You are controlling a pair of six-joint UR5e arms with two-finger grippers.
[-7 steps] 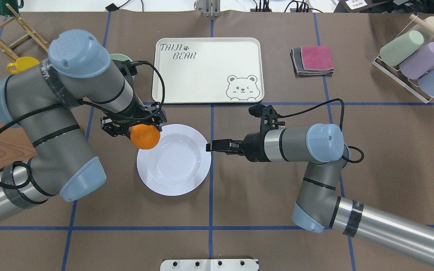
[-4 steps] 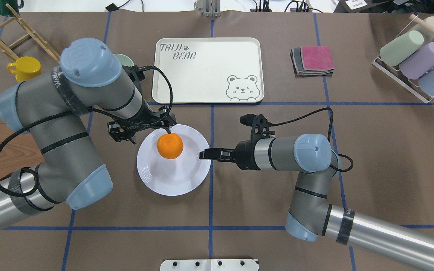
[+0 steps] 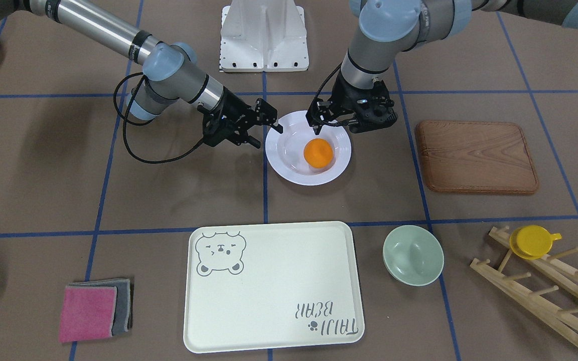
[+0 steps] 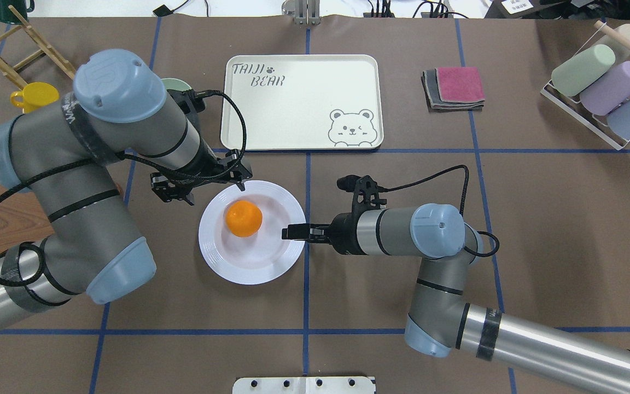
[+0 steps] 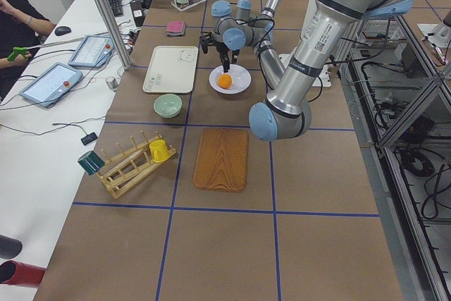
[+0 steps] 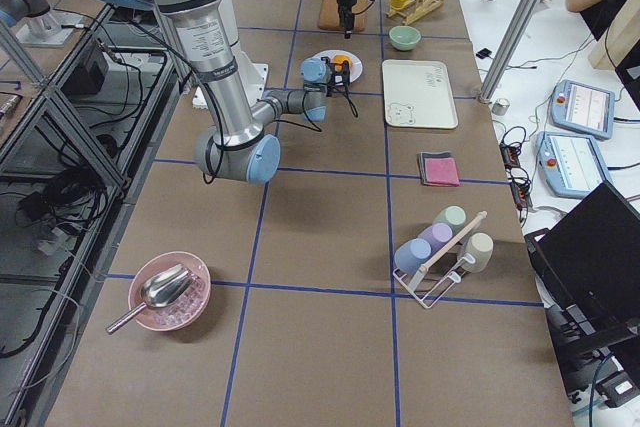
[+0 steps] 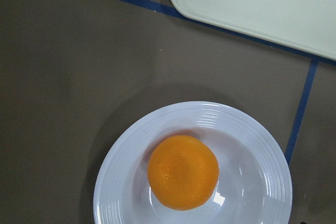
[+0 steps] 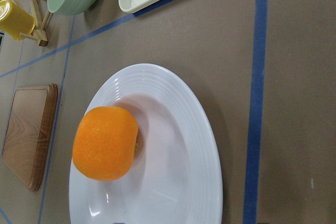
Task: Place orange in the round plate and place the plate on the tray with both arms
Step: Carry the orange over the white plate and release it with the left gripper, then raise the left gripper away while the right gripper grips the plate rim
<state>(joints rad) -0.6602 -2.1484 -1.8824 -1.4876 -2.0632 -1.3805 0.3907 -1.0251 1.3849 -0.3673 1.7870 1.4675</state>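
The orange (image 4: 244, 218) (image 3: 318, 152) (image 7: 182, 171) (image 8: 105, 142) lies loose in the sunken centre of the white round plate (image 4: 249, 271) (image 3: 281, 150) (image 7: 113, 182) (image 8: 199, 129). My left gripper (image 4: 216, 194) (image 3: 336, 130) hangs open and empty high above the plate's far-left rim, clear of the fruit. My right gripper (image 4: 286, 232) (image 3: 269, 138) is open, turned on its side, with its fingers at the plate's right rim. The cream tray (image 4: 298, 98) (image 3: 269, 291) with the bear drawing lies beyond the plate, with nothing on it.
A pale green bowl (image 3: 413, 254) sits left of the tray, a wooden board (image 3: 475, 156) by my left arm. Folded cloths (image 4: 454, 87), a cup rack (image 4: 599, 82) and a wooden rack with a yellow cup (image 3: 532, 242) stand further out. A person (image 5: 17, 22) sits at a side table.
My left gripper carried the orange over the plate, let it go and drew back up to the left. The right gripper slid left onto the plate's rim.
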